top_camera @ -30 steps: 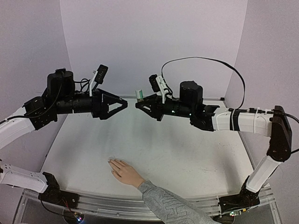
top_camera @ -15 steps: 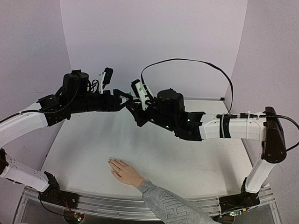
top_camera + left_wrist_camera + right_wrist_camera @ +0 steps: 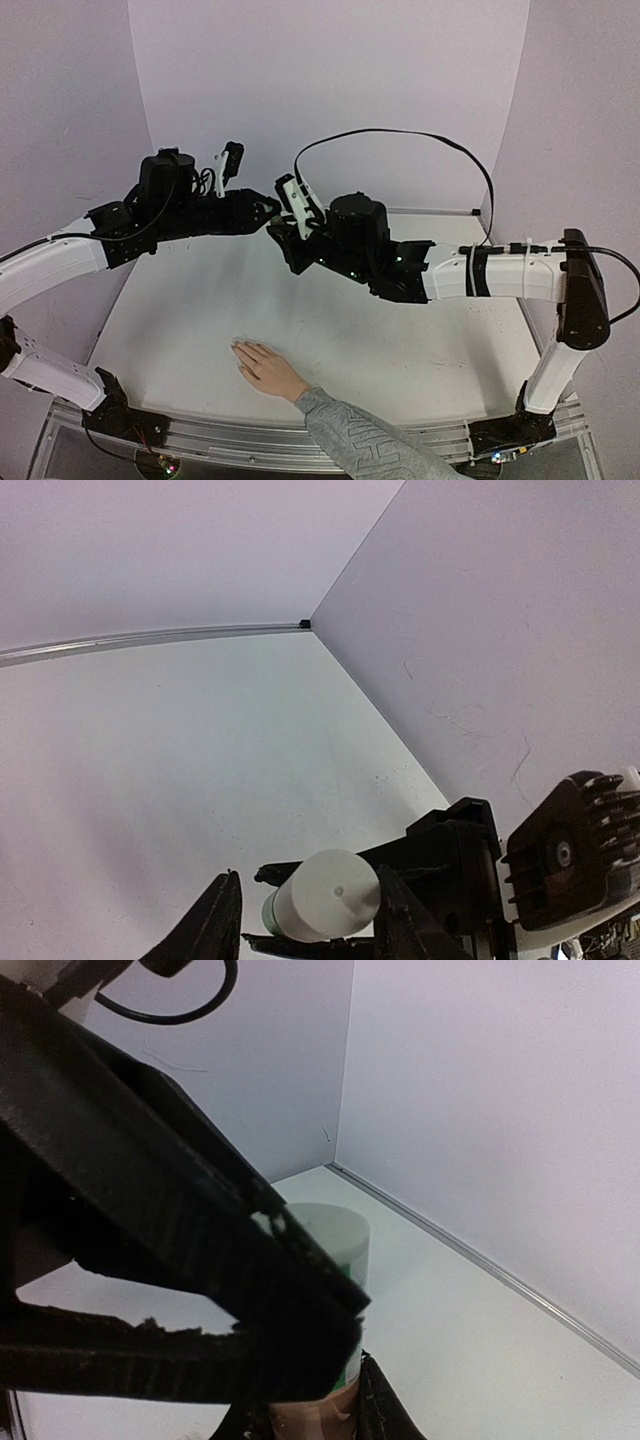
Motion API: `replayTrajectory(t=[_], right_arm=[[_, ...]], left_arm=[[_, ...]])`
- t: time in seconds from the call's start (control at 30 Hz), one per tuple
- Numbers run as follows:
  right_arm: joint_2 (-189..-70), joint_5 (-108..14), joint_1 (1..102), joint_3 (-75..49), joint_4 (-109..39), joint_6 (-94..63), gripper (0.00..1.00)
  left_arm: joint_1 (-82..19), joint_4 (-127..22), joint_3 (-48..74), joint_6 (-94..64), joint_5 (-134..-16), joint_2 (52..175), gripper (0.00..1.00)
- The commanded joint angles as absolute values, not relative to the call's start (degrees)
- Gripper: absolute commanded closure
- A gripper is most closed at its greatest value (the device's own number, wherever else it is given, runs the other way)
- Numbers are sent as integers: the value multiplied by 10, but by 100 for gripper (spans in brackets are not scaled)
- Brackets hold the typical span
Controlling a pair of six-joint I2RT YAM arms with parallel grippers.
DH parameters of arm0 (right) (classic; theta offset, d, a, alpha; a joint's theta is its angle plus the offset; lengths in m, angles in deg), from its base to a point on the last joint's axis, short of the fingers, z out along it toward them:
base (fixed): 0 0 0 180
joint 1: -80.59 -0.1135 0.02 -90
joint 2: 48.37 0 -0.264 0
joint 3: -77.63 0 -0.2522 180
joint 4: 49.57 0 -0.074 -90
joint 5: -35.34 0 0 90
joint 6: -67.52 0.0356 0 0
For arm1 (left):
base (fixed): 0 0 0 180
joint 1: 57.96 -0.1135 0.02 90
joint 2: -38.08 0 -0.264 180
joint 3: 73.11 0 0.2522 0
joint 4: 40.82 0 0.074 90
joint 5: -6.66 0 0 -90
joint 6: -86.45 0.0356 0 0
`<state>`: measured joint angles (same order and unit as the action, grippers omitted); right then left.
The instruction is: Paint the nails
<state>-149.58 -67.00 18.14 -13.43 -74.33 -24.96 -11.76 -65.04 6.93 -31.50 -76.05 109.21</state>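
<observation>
Top view, nails: the nails (image 3: 238, 348) sit at the fingertips of a hand (image 3: 262, 368) lying flat on the near worktop (image 3: 180, 310); a grey patterned sleeve (image 3: 365, 445) runs off the near edge; the nails are too small to tell one from another
Top view, tools: the left tool (image 3: 268, 211) and right tool (image 3: 284, 226) meet nose to nose in the air over the far worktop, well apart from the hand; their black bodies hide whatever is between them
Left wrist view, grip: the right tool is clamped on the pinkish-brown body of a small bottle (image 3: 268, 912); the left tool's fingers (image 3: 218, 925) stand apart on either side of the white cap (image 3: 328, 890); the right-hand finger seems to touch it, while a sliver of gap shows at the other
Right wrist view, bottle: the cap top peeks out behind a big black finger of the left tool; the bottle's lower part is cut off at the bottom edge
Handling, nails: hard little plates on a living, soft hand; probably nothing to grip, only to stroke lightly; the hand may shift
Handling, bottle: likely light, stiff and smooth; take the cap round its side and twist, with the body held firm
Hidden: no brush is visible; whether the cap is loosened cannot be told; the hand appears in neither wrist view
</observation>
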Motion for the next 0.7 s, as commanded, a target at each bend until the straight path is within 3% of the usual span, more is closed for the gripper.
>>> replayTrajectory(t=[0.0, 0.23, 0.4, 0.5, 0.67], right_arm=[[-1497, -677, 177, -99, -772, -256, 100], [-1494, -657, 177, -96, -772, -252, 100], [-1469, -575, 181, -108, -778, -260, 100], [-1440, -421, 198, -127, -779, -269, 100], [-1398, 65, 270, -167, -867, -171, 100]], left_arm=[[-116, -620, 101, -301, -760, 1095, 60], [-115, -621, 93, -281, -731, 1096, 82], [-116, -620, 81, -242, -647, 1101, 90], [-116, -621, 69, -195, -553, 1101, 91], [-116, -620, 52, -112, -372, 1095, 96]])
